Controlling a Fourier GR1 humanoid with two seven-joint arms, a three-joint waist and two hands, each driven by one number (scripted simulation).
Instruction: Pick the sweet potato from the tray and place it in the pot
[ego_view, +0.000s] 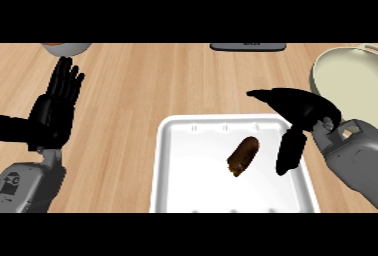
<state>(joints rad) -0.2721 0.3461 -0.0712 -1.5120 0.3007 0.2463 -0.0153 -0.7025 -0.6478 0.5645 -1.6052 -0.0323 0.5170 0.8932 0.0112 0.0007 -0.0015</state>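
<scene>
Far left of the frame, the left hand just sits there flat and open, fingers straight and pointing up, holding nothing. Above it at the upper left edge there's a sliver of a bowl. Lower middle is the white tray with the sweet potato lying tilted inside it, right of center. Just right of that, the right hand hangs over the tray's right side, fingers spread and drooping down, not touching the potato. The pale pot is at the upper right edge, and a dark flat object at the top middle.
</scene>
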